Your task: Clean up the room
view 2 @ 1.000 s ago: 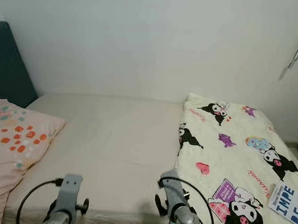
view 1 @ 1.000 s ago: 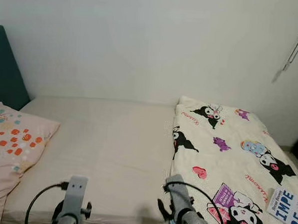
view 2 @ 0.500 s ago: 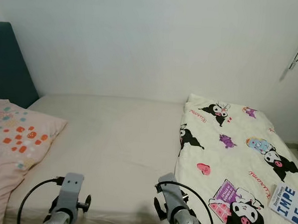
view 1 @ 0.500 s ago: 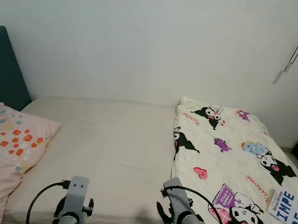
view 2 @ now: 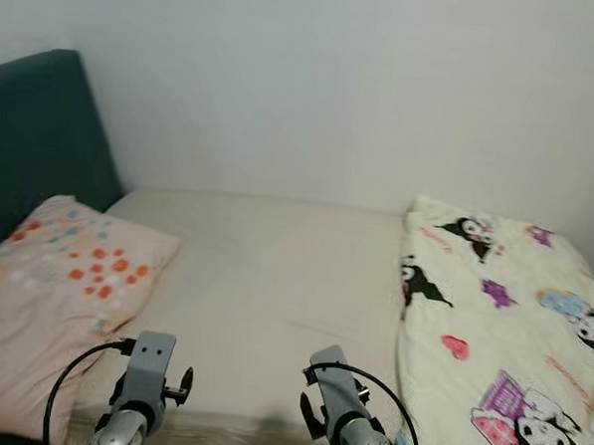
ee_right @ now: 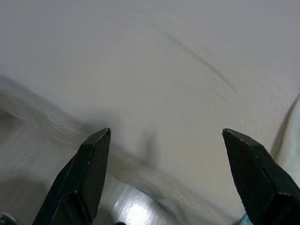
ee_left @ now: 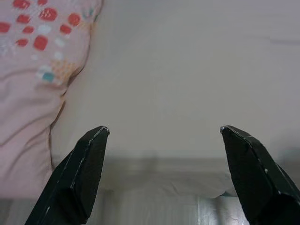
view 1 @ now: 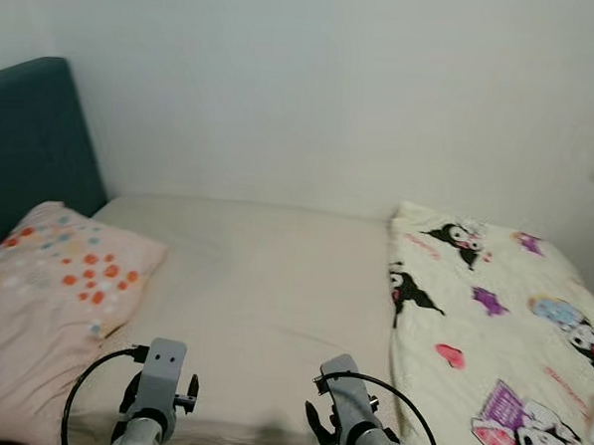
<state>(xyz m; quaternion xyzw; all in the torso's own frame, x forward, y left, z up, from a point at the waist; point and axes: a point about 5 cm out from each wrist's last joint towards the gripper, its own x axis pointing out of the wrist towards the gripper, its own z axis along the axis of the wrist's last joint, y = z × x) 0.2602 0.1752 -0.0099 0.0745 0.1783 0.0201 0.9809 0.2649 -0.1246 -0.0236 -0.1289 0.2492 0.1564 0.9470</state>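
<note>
Bed with cream fitted sheet [view 1: 265, 271], pink dotted pillow [view 1: 49, 289], cartoon-print white blanket [view 1: 492, 312]; left gripper [ee_left: 164, 133] and right gripper [ee_right: 166, 136] spread wide, empty, at its near edge

Bed [view 1: 264, 281]: cream sheet, bare across the middle, w/ far edge against a white wall [view 1: 334, 85]. Dark teal headboard [view 1: 32, 139] stands at robot's left end. Pillow [view 1: 54, 299], pink w/ red, orange & pale dots, lies on the sheet at left, just in front of headboard, one corner pointing toward bed middle. Quilt [view 1: 500, 343], cream w/ cartoon prints (black-and-white figures, purple shapes, pink heart), lies flat on the right part; its left edge runs near-straight from the wall side to the near edge. Bare sheet sits between pillow & quilt; they're well apart.
</note>
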